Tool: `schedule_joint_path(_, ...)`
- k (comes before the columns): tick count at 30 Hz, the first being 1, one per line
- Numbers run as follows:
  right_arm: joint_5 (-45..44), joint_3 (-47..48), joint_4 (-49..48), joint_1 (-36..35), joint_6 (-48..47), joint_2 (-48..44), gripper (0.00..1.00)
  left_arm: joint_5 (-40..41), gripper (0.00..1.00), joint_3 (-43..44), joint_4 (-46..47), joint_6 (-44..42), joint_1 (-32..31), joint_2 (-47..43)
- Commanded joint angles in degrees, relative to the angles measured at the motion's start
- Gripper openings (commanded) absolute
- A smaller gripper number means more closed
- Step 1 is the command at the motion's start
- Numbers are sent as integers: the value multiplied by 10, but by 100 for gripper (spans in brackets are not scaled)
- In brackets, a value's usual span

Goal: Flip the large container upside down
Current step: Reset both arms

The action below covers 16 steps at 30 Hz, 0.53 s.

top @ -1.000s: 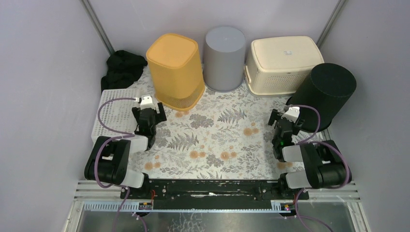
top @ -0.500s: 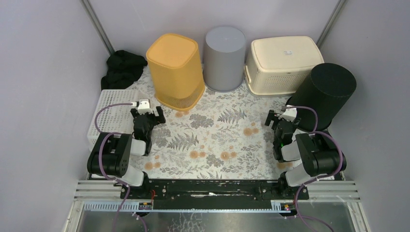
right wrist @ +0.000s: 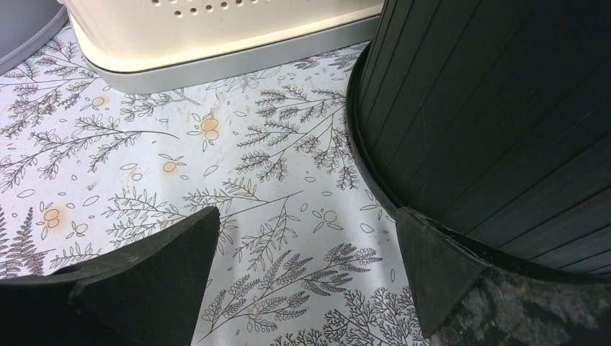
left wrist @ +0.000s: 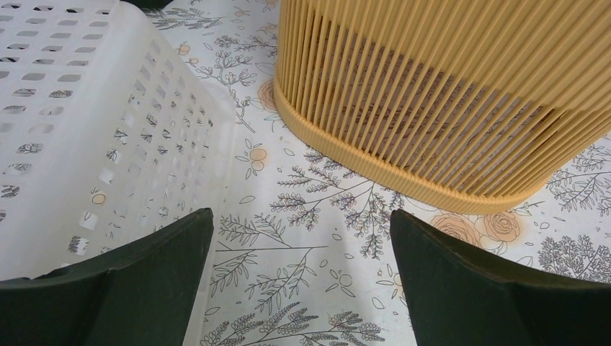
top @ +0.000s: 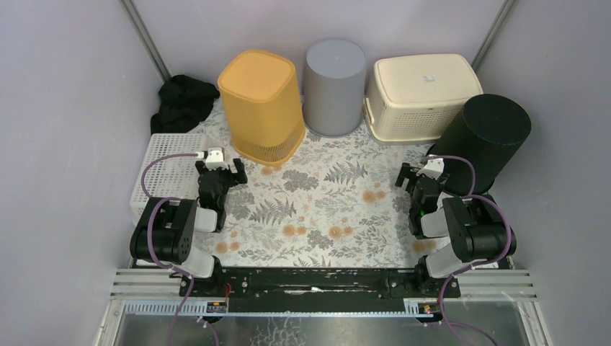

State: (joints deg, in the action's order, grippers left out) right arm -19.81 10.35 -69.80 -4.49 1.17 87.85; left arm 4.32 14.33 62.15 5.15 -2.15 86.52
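Four big containers stand bottom up on the flowered table: an orange ribbed bin (top: 261, 101) (left wrist: 447, 86), a grey round bin (top: 333, 83), a wide cream basket (top: 421, 90) (right wrist: 216, 29) and a black round bin (top: 483, 137) (right wrist: 504, 108). I cannot tell which of them is the large container. My left gripper (top: 222, 171) (left wrist: 301, 216) hangs open just in front of the orange bin, holding nothing. My right gripper (top: 421, 179) (right wrist: 308, 213) is open and empty, with its right finger close beside the black bin's rim.
A flat white perforated basket (top: 167, 169) (left wrist: 72, 130) lies bottom up at the left edge, close to my left gripper. A black cloth (top: 184, 101) sits in the back left corner. Grey walls close in on both sides.
Both arms have moved only slightly, mostly in the first half second. Both grippers stayed open. No container has moved.
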Motion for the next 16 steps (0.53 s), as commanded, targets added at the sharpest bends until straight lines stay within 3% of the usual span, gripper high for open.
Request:
schedule_joint_path(1,4,7,-39,2,1,-6,99,-3,100,-1,49,-18,4,3)
schedule_joint_path(16,14,12,-26,2,2,-7,99,-3,100,-1,48,-17,4,4)
